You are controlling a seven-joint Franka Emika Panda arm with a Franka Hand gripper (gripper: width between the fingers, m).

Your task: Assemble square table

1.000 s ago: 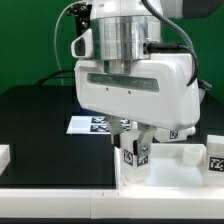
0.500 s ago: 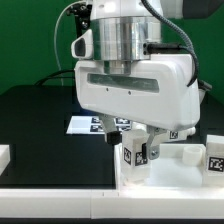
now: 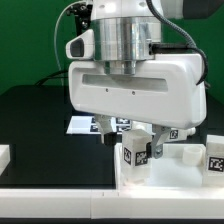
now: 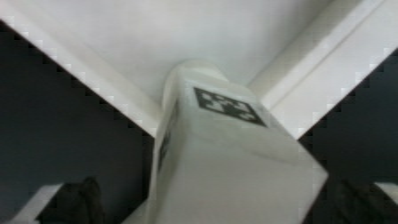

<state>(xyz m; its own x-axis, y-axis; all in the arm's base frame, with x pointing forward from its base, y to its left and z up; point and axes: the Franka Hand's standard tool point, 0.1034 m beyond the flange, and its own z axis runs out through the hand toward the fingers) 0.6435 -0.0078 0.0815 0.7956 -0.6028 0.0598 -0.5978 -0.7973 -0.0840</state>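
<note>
- White block [image 3: 3, 155]: partly cut off at the exterior view's left, resting on the black desk [image 3: 35, 115] close to its near edge.
- White front ledge [image 3: 60, 205]: runs along the desk's near edge across the full width of the exterior view.
- Marker board [image 3: 84, 125]: lies flat on the desk behind the arm, printed tags facing up; most of it is hidden by the robot body.
- Robot arm [image 3: 135, 85]: its large white housing fills the centre of the exterior view, above the near edge of the desk.
- End effector [image 3: 136, 148]: points down over the leg; the jaws stand spread apart, one finger [image 3: 157, 140] showing just beside the leg. In the wrist view the dark fingertips [image 4: 75, 203] lie to either side of the leg; contact with it cannot be determined.
- Leg [image 3: 135, 156]: short, chunky, white, with a black-and-white tag on its side; stands upright on the square table top [image 3: 175, 180].
- Square table top: white, tray-like, lying at the desk's near edge toward the exterior view's right.
- Second white piece [image 3: 186, 153]: sits well to the right of the leg on the top.
- Second tagged leg [image 3: 214, 158]: at the exterior view's right edge, partly cut off.
</note>
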